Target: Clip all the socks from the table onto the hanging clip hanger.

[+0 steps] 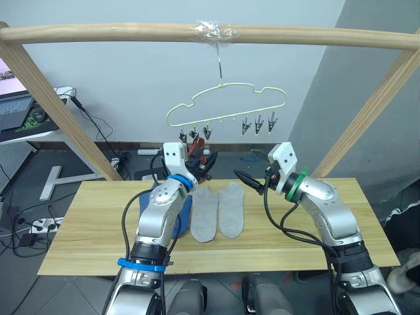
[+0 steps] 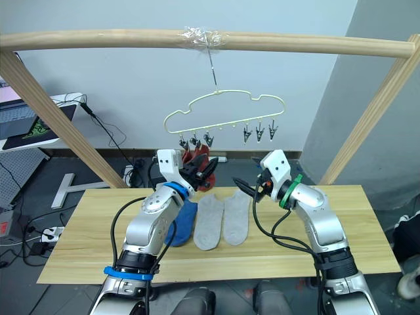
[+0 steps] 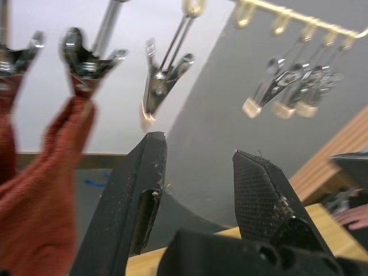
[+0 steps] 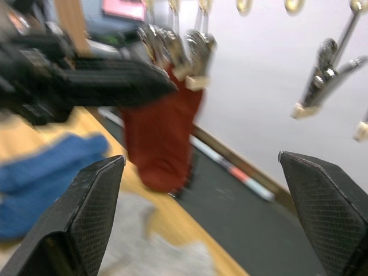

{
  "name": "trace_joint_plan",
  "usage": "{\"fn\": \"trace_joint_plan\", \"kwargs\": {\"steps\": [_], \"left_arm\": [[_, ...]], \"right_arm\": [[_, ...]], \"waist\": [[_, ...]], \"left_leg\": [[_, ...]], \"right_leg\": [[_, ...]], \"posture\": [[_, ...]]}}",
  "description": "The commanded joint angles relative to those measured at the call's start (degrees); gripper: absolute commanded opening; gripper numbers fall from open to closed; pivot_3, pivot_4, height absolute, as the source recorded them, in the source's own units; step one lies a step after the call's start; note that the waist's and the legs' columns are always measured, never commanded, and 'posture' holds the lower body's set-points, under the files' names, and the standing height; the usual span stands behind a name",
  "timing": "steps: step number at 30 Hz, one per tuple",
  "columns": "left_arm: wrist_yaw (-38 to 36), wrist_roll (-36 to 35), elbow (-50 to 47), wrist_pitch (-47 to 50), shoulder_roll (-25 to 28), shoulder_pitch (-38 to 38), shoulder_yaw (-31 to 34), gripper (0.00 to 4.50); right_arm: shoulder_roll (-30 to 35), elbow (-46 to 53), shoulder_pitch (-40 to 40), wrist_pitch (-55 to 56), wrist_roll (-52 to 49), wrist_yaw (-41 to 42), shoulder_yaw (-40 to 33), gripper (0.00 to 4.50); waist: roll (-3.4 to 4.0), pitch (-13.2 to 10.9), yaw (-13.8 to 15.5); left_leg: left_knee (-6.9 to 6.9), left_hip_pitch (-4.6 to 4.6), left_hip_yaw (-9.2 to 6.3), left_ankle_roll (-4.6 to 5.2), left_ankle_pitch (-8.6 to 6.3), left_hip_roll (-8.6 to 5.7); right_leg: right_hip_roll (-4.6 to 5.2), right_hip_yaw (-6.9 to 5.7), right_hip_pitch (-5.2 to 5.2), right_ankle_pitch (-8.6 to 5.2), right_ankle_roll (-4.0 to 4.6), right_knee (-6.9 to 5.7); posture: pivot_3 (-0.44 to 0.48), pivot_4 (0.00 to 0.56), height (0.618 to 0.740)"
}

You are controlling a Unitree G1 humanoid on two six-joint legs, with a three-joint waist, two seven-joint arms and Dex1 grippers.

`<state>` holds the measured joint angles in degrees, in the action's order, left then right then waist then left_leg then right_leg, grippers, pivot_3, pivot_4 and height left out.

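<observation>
Wooden table [image 1: 79, 230] with grey socks [image 1: 218, 211], grey wall behind, both grippers' fingers apart, empty.

Both arms raised and bent inward, left gripper [image 3: 198, 172] and right gripper [image 4: 210, 190] fingers parted, empty.

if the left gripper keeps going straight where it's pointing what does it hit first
Likely the third clip on the clip hanger, hanging just beyond the open left gripper, beside the clipped red socks. Depth is hard to judge.
</observation>
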<state>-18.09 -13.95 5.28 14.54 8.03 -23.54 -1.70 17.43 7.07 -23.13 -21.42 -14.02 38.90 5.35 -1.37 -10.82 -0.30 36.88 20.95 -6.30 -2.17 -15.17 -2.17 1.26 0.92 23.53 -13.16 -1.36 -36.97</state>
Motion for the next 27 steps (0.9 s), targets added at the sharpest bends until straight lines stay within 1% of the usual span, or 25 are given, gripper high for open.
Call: {"fn": "trace_joint_plan", "kwargs": {"steps": [1, 7, 12, 16, 21, 27], "left_arm": [[0.63, 1.13, 0.87, -2.38, -0.38, -2.59, 0.87, 2.16], [1.79, 2.59, 4.43, -4.67, -1.34, -5.21, 1.19, 2.16], [3.6, 5.08, 8.91, -5.93, -1.39, -8.03, 1.17, 2.16], [3.73, 4.67, 11.33, -6.85, -2.19, -10.19, 1.92, 2.16], [3.12, 6.12, 12.8, -8.33, -1.79, -11.06, 0.93, 2.16], [2.95, 6.58, 13.01, -9.31, -2.47, -11.64, 0.8, 2.16]], "right_arm": [[-0.35, 5.97, -1.9, -4.11, -6.0, 1.12, -1.94, 4.5], [-0.25, 7.53, -2.78, -6.46, -7.09, 0.2, -1.06, 4.5], [-0.97, 6.76, -3.22, -5.51, -6.27, -0.86, -1.0, 4.5], [-1.32, 6.77, -3.47, -5.79, -6.64, -1.1, -1.31, 4.5], [-1.42, 6.38, -3.6, -5.45, -6.54, -1.23, -1.46, 4.5], [-1.77, 5.81, -3.96, -5.05, -6.37, -1.58, -1.35, 4.5]], "waist": [[0.0, 0.0, 0.08], [0.0, 0.0, 0.11], [0.0, 0.0, 0.05], [0.0, 0.0, 0.04], [0.0, 0.0, -0.01], [0.0, 0.0, 0.0]], "left_leg": [[0.01, 0.0, 0.0, 0.0, 0.0, -0.02], [0.02, 0.0, -0.01, 0.01, 0.0, -0.03], [0.0, 0.01, 0.0, 0.01, 0.0, -0.02], [0.02, 0.01, 0.01, 0.01, 0.0, -0.02], [0.01, 0.01, 0.02, 0.01, 0.0, -0.02], [0.01, 0.01, 0.01, 0.01, 0.0, -0.02]], "right_leg": [[0.01, -0.01, -0.01, 0.0, 0.0, 0.0], [0.01, -0.05, -0.02, 0.0, -0.01, 0.0], [0.0, -0.05, 0.01, 0.0, -0.01, 0.01], [0.0, -0.06, 0.01, 0.0, -0.01, 0.0], [0.0, -0.06, 0.01, 0.0, -0.01, 0.01], [0.0, -0.05, 0.01, 0.0, -0.01, 0.0]], "posture": [[-0.002, 0.155, 0.74], [-0.004, 0.157, 0.74], [-0.01, 0.157, 0.74], [-0.013, 0.157, 0.74], [-0.013, 0.157, 0.74], [-0.013, 0.155, 0.74]]}}
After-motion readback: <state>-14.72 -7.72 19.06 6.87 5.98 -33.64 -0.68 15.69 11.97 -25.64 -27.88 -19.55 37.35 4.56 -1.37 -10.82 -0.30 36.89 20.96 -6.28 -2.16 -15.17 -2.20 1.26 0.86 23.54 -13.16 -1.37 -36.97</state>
